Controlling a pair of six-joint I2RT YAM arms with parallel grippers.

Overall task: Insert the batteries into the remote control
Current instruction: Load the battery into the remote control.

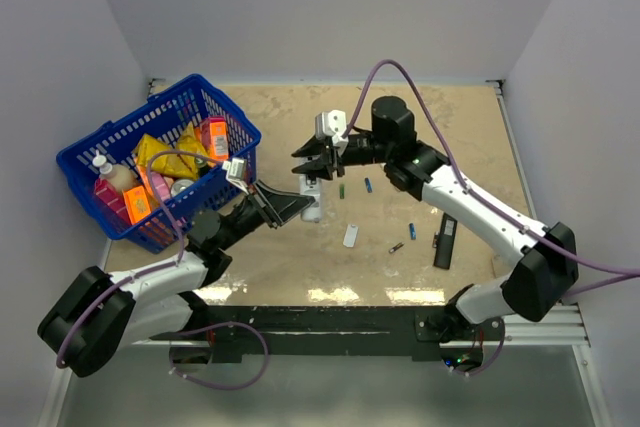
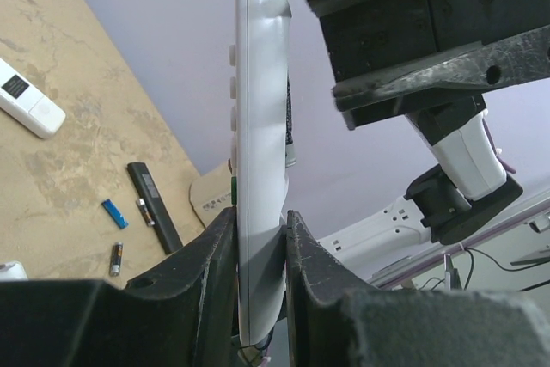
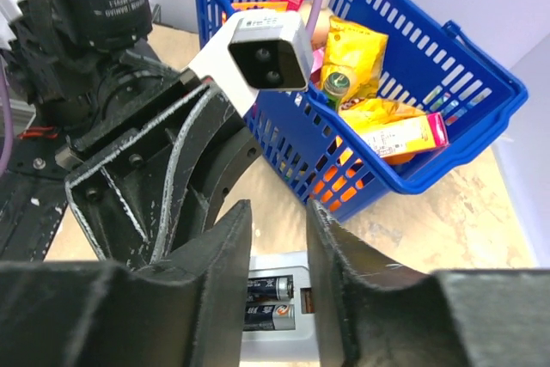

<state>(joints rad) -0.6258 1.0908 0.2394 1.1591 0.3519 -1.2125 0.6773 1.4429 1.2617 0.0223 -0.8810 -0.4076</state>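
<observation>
I see left fingers point(image 2: 215, 251) pinching remote control point(image 2: 258, 109) at lower end, remote on edge, raised off tabletop point(image 1: 300, 267). Right fingers point(image 3: 225, 251) slightly spread, gripping nothing, hovering just over open compartment. Two batteries point(image 3: 268, 300) seated inside. Loose cells point(image 1: 367, 185) scattered on tabletop to right, near black remote point(image 1: 445, 239).

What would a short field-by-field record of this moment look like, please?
left claw: shut on the remote control
right claw: open, empty, above the battery bay
battery bay: uncovered, two batteries seated
loose batteries: five on the table
also present: black remote, blue basket
</observation>
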